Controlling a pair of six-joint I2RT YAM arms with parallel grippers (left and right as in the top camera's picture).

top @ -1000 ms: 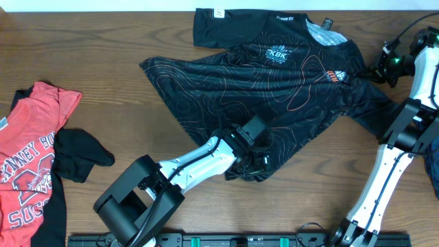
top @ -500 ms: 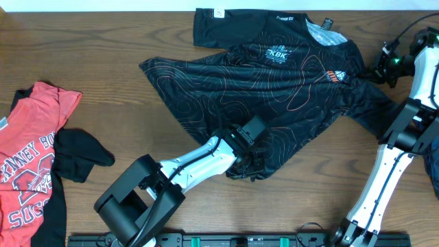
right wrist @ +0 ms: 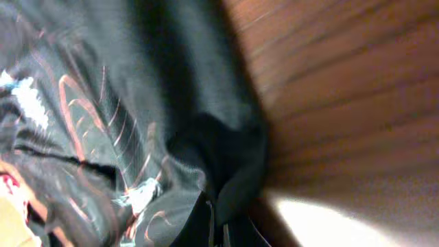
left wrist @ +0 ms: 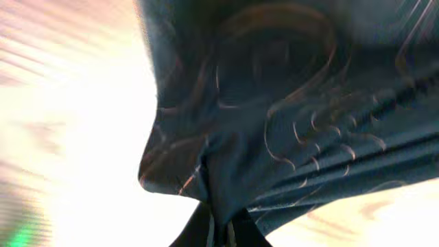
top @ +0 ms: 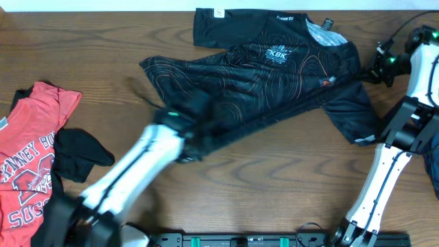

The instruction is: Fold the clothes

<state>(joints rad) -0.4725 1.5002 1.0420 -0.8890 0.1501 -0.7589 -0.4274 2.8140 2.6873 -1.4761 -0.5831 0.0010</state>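
The black jersey [top: 274, 72] with thin orange contour lines lies across the back of the table, pulled into a taut band between my two grippers. My left gripper [top: 197, 123], blurred by motion, is shut on the jersey's lower hem left of centre. In the left wrist view its jaws pinch a fold of the fabric [left wrist: 274, 110] at the gripper [left wrist: 219, 232]. My right gripper [top: 374, 68] is shut on the jersey's right sleeve edge, and in the right wrist view the cloth [right wrist: 103, 103] bunches above the gripper [right wrist: 219, 230].
A red white-lettered T-shirt [top: 31, 158] lies at the left edge with a dark piece [top: 79, 154] beside it. A dark blue piece [top: 433, 165] shows at the right edge. My right arm's white links [top: 384, 171] stand along the right side.
My left gripper shut on the jersey's hem and swung fast to the left, dragging the lower half of the jersey over and stretching it. The right gripper kept its hold.
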